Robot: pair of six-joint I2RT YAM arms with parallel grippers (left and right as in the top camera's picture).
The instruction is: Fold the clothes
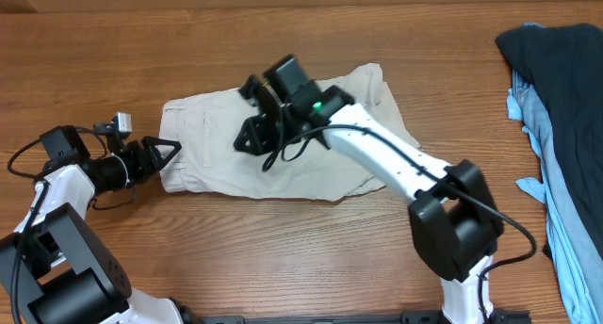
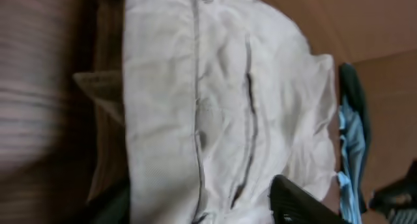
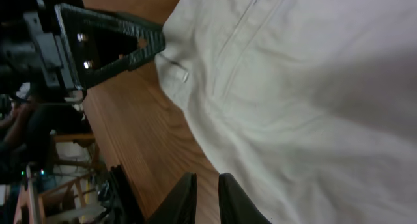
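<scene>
Shorts: the pale beige shorts [image 1: 207, 145] lie spread flat and slightly wrinkled on the wooden table [image 1: 283, 258]. They sit directly under the right gripper [image 1: 250, 137] and reach out from the tip of the left gripper [image 1: 168, 153].
Waistband end: the waistband [image 2: 156, 120] is the edge nearest the left gripper. In the right wrist view a small belt loop [image 3: 176, 71] sits just off that gripper's tip.
Pocket: a stitched pocket slit [image 2: 249, 113] runs along the cloth just past the waistband, ahead of the left gripper.
Left gripper: its open fingers hover above the waistband edge of the shorts [image 3: 313, 107]. It is not pinching the cloth.
Right gripper: it hangs low over the middle of the shorts, angled toward the left gripper. In its own camera the gripper [image 3: 208, 191] has its fingers drawn almost together with only a thin slit between them. No cloth shows in that slit. The border of the shorts runs just beside the fingers, with bare wood on the other side.
Dark navy garment: it is bunched at the table's edge [image 1: 565, 70], well apart from the right gripper, on the side away from the left one.
Light blue garment: it lies under and beside the navy one [image 1: 565, 220]. From the left wrist camera both show as a strip beyond the far hem of the shorts [image 2: 345, 139].
</scene>
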